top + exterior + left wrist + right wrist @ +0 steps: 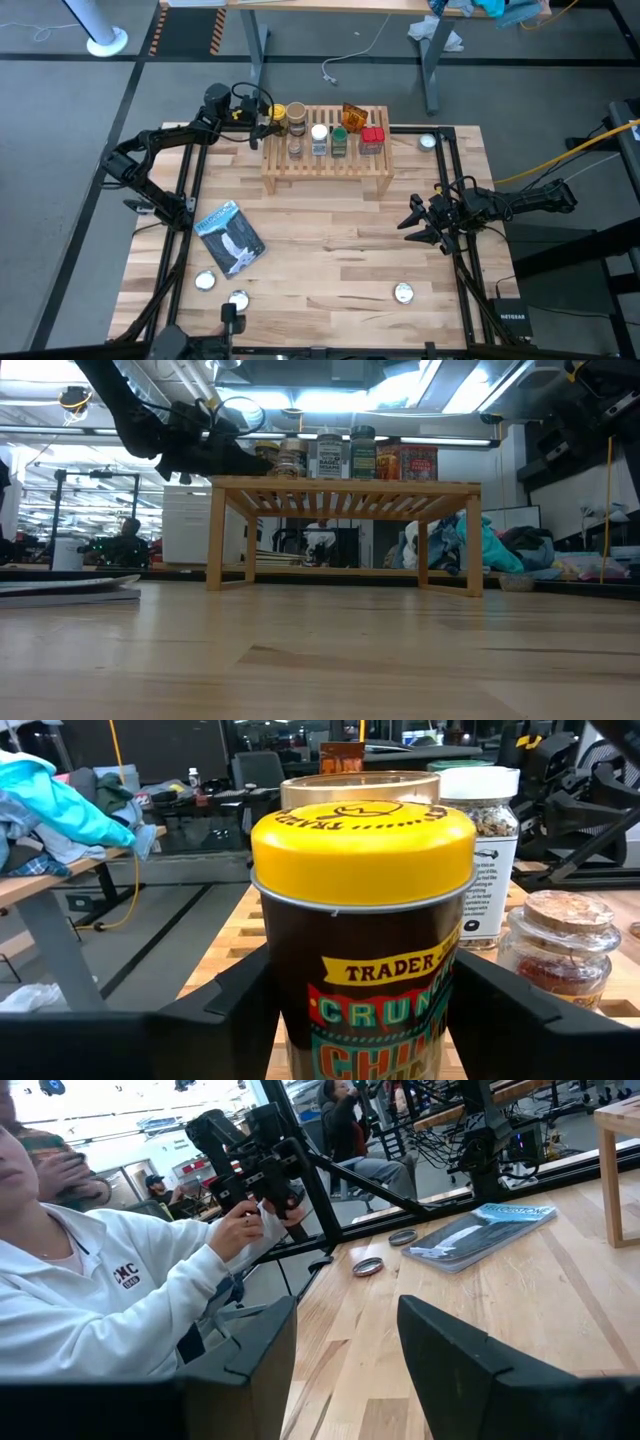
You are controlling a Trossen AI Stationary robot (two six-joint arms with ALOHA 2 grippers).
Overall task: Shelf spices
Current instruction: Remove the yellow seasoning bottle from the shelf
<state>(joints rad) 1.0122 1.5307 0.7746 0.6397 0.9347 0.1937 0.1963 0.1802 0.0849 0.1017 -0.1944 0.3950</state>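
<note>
Yellow-lidded jar (pixel 362 935) stands at the shelf's (pixel 327 165) far-left end between the left claw's (pixel 266 127) half-spread fingers, which may not grip it; a skewed retreat could tip it off.

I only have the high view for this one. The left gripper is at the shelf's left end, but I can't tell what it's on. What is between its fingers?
Observer: A yellow-lidded jar; the left gripper has a finger on each side of it.
Operator: Is that jar on the shelf?
Observer: In the low view it stands level with the others on top of the shelf.
Operator: What's right behind it?
Observer: A tan-lidded jar, then a white-lidded jar.
Operator: And the right gripper?
Observer: The right gripper is open and empty above the table.
</note>
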